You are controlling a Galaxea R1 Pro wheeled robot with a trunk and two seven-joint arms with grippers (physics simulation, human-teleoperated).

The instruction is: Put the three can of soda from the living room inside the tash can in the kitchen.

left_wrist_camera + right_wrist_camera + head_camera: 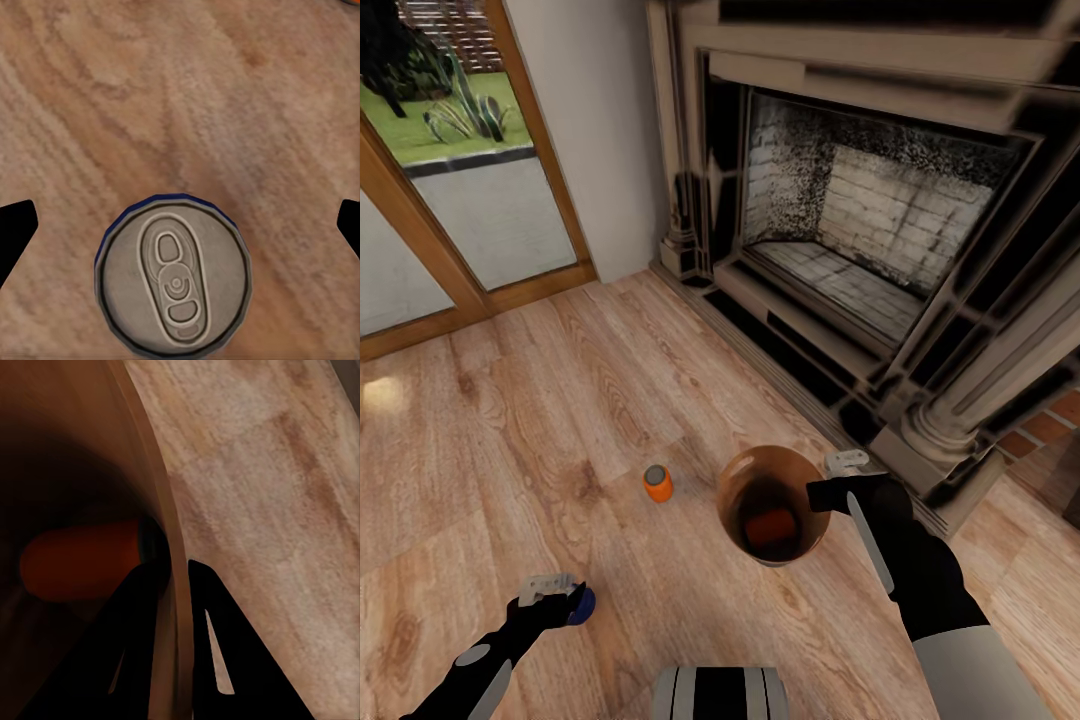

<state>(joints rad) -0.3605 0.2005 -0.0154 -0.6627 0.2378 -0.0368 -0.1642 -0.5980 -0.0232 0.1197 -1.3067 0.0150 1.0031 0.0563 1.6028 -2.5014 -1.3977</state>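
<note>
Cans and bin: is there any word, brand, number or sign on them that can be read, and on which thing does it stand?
None can be read.
Blue can: silvery top with pull tab, no letters.
Orange can on the floor: plain side, no print visible.
Orange can in the bin: plain.
Bin: no label visible.

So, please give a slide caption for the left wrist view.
Open left hand above the upright blue can on the wood floor.
</note>
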